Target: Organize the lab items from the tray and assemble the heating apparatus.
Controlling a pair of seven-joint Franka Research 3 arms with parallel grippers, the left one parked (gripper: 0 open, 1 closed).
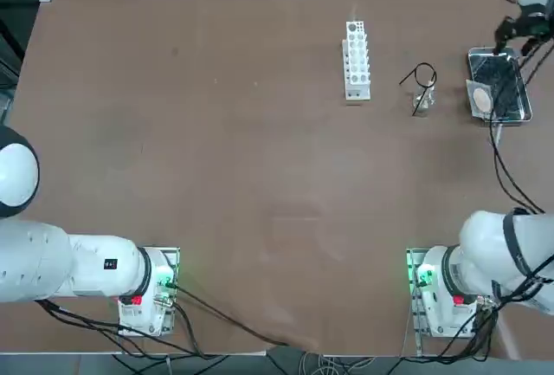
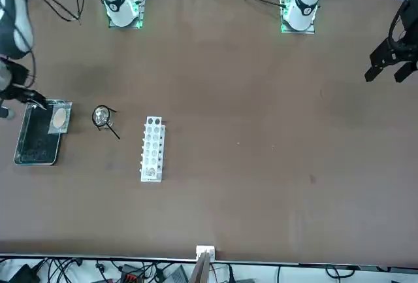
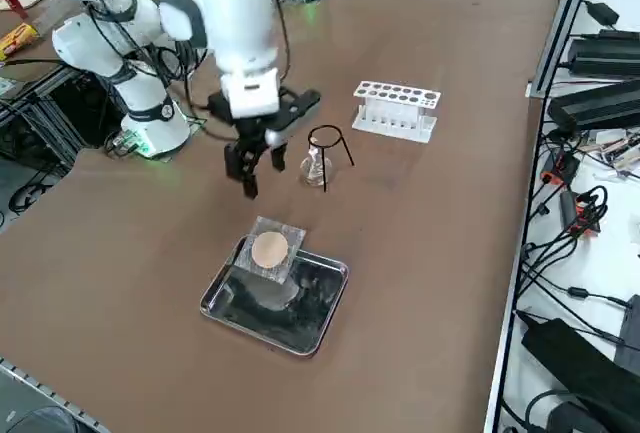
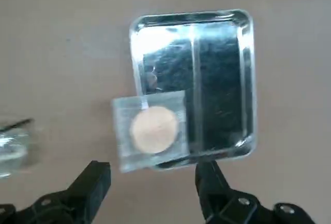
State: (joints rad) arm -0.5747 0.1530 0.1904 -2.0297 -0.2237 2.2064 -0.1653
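**Mesh rests on tray rim as gripper hangs open**

Mesh (image 3: 269,249) with its beige disc lies over one corner of the steel tray (image 3: 316,329) at lower centre of the side view. Above it hangs the right gripper (image 3: 256,168), fingers spread wide and empty. Wire tripod (image 3: 326,148) stands over the glass burner (image 3: 314,167) just beyond, near the white rack (image 3: 396,110).

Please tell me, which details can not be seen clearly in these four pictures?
- Burner: the wrist view shows it too cut off and blurred to tell whether it stands inside the tripod.
- Mesh: whether its overhanging corner touches the table cannot be told.
- Right gripper: open above the tray; wrist view's edge cuts off everything behind its fingers.
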